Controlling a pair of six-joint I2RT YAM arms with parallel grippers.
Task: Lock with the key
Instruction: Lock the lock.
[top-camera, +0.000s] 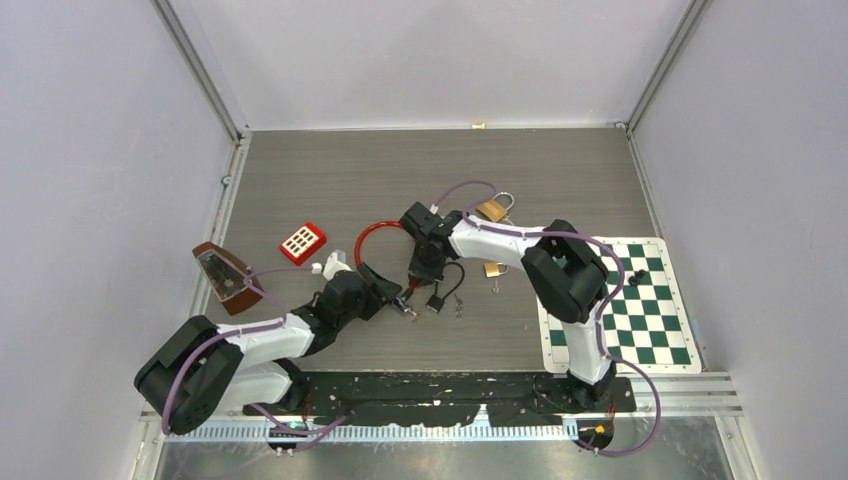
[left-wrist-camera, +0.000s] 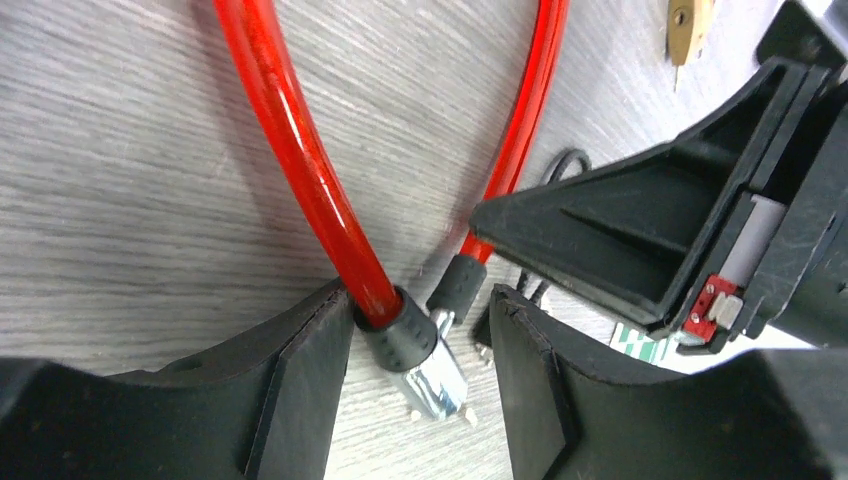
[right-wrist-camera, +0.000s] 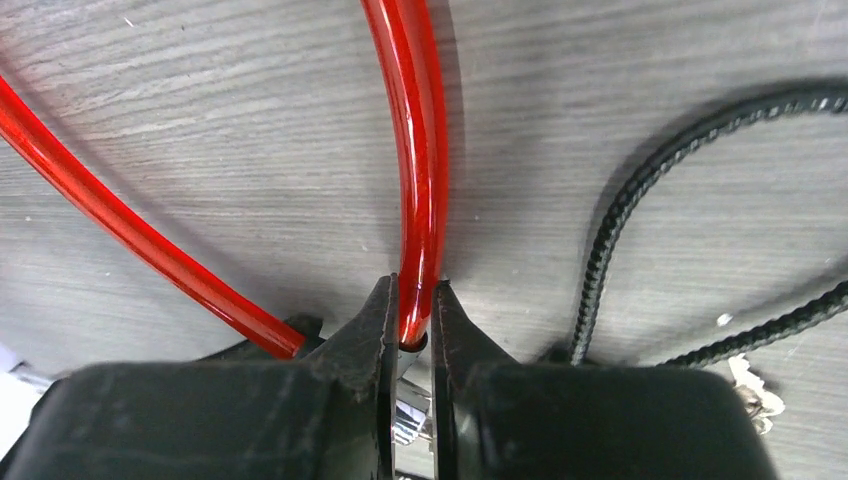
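The red cable lock (top-camera: 365, 230) lies looped on the table (top-camera: 330, 170) near its middle, between the two arms. The right claw (right-wrist-camera: 412, 300) is pinched tight on one strand of its red cable. The left claw (left-wrist-camera: 420, 312) stands partly open astride the cable's black-capped end and metal pin (left-wrist-camera: 440, 378), gripping nothing, its left finger just beside the cap.
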